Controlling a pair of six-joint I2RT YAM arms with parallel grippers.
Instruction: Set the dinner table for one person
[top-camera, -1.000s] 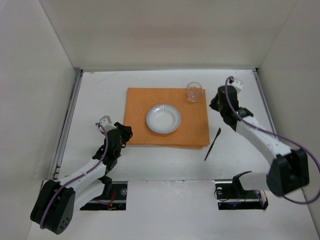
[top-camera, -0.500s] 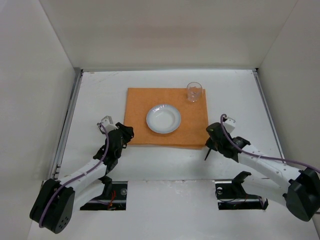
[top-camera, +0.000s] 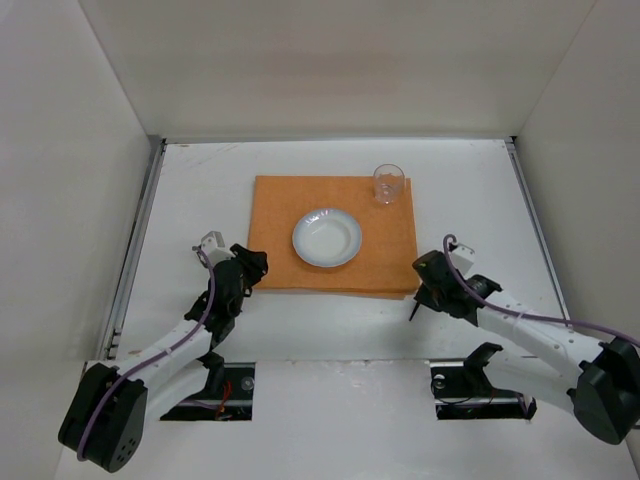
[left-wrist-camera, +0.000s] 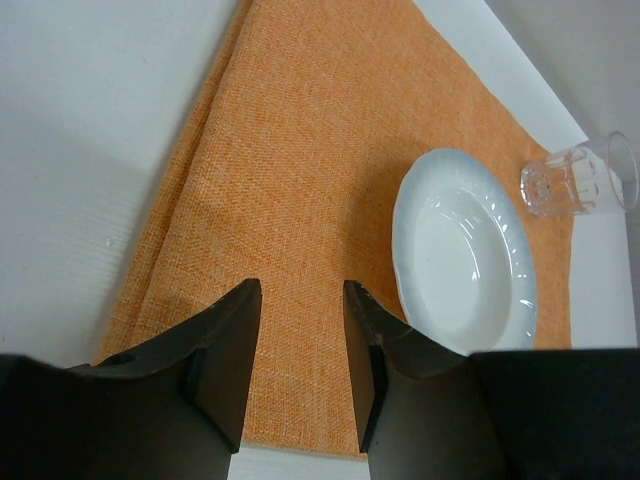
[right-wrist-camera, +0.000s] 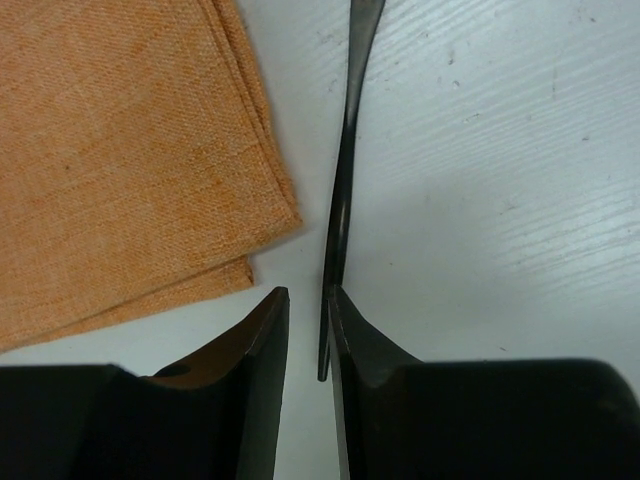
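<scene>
The white dinner table (top-camera: 200, 190) carries an orange cloth mat (top-camera: 380, 250) with a white plate (top-camera: 327, 237) at its middle and a clear glass (top-camera: 388, 184) at its far right corner. A thin black utensil (right-wrist-camera: 345, 180) lies on the table just right of the mat's near right corner (right-wrist-camera: 200, 240). My right gripper (right-wrist-camera: 308, 300) is low over its near end, jaws a narrow gap apart; the utensil runs along the right finger, with a gap to the left finger. My left gripper (left-wrist-camera: 300, 300) is open and empty over the mat's near left edge, short of the plate (left-wrist-camera: 460, 250).
Metal rails run along the table's left (top-camera: 140, 230) and right (top-camera: 530, 220) sides, with white walls behind and beside them. The glass (left-wrist-camera: 580, 180) stands beyond the plate in the left wrist view. The utensil's near tip (top-camera: 412, 314) pokes out below my right gripper (top-camera: 432, 285).
My right arm swung from the far right beside the glass down to the black utensil near the mat's near right corner. The left arm barely moved.
</scene>
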